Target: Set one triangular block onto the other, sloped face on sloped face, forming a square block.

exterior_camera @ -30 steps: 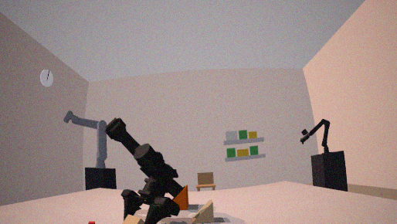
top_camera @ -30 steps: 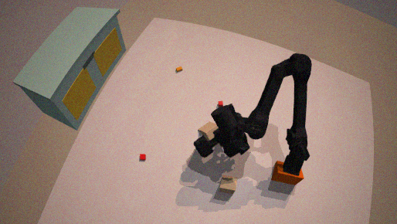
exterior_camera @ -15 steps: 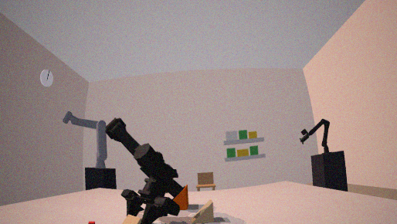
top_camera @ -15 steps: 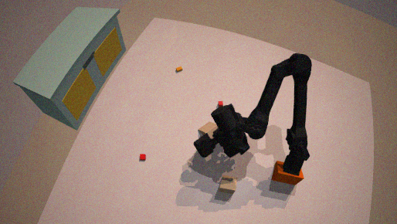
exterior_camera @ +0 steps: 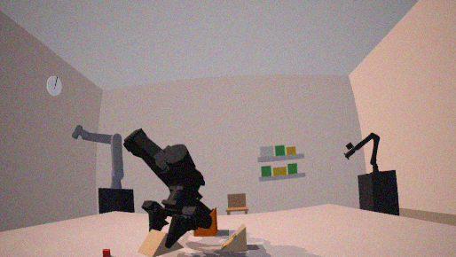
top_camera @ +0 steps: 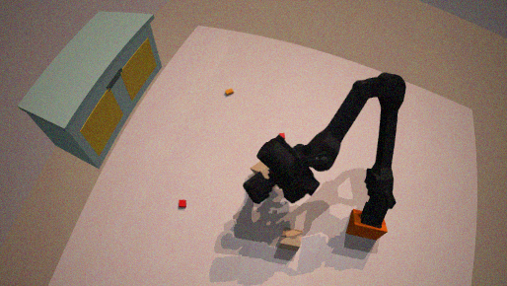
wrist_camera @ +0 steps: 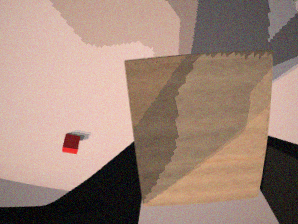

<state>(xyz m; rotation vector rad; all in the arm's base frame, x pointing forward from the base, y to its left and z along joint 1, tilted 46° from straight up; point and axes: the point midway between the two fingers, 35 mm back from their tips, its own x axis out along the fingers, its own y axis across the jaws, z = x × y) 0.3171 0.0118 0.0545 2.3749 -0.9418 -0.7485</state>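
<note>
Held block: one tan triangular block (wrist_camera: 200,129) sits directly between my fingers, filling the middle of the wrist view, its broad wooden face turned toward the camera and part shaded.
Same block, exterior view: it rests low at the bench (exterior_camera: 355,230) surface under my pincer (exterior_camera: 170,232), tilted, one corner showing to the left of my fingers.
Same block, top view: only a tan corner (top_camera: 259,169) shows at the left edge of my wrist housing.
Pincer state: closed partway on this block, my fingers stopped against its sides; the dark finger (wrist_camera: 87,216) lies along the block's left edge in the wrist view.
Contact with bench: I cannot tell whether the held block is lifted or touching the surface.
Second block: the other triangular block (top_camera: 291,238) lies on the bench nearer my base (top_camera: 366,228), well apart from my pincer, sloped face upward in the exterior view (exterior_camera: 235,239).
Other items: small red cube (top_camera: 182,203) to the left of my pincer, apart from it; small orange piece (top_camera: 229,91) far up the bench.
</note>
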